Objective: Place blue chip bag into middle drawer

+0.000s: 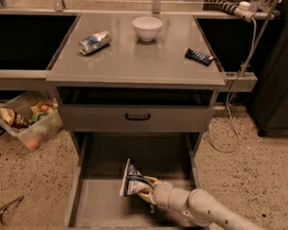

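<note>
Gripper [147, 188] is seen clamped on the blue chip bag [131, 181], held upright inside the open middle drawer [97, 201]; carrying is judged done. Release and withdrawal are left.

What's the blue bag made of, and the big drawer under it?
The blue chip bag, held by the gripper inside the middle drawer, looks like thin shiny foil, all crumpled. The drawer is probably grey metal: flat, matte, thin walls.

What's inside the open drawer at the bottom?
The blue chip bag stands in the middle drawer, held by the gripper reaching in. The drawer floor under the bag and the arm is hidden.
</note>
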`<action>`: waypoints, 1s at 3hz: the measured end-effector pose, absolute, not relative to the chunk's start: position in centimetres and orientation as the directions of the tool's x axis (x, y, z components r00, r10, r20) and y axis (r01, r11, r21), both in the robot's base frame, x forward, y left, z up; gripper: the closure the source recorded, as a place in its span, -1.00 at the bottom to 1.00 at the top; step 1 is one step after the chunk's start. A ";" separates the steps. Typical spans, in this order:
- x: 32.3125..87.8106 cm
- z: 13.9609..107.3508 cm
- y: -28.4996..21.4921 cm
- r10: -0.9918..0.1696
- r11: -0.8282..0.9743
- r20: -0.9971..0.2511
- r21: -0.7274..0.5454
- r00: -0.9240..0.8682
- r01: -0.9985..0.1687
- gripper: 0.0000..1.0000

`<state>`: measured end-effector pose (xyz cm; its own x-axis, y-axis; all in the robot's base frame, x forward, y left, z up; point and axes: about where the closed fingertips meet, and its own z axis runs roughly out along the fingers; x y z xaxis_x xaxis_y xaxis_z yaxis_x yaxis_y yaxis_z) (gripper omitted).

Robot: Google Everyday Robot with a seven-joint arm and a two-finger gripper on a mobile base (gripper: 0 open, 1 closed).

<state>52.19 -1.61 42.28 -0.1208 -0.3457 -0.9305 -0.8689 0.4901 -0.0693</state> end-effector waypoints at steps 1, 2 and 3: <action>52.2 42.3 -1.6 -0.346 0.490 -0.931 -0.069 -0.121 -0.869 1.00; 52.2 42.3 -1.6 -0.346 0.490 -0.931 -0.069 -0.121 -0.869 0.62; 52.2 42.3 -1.6 -0.346 0.490 -0.931 -0.069 -0.121 -0.869 0.16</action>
<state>52.19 -1.60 42.28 -0.1208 -0.3456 -0.9306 -0.8690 0.4900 -0.0692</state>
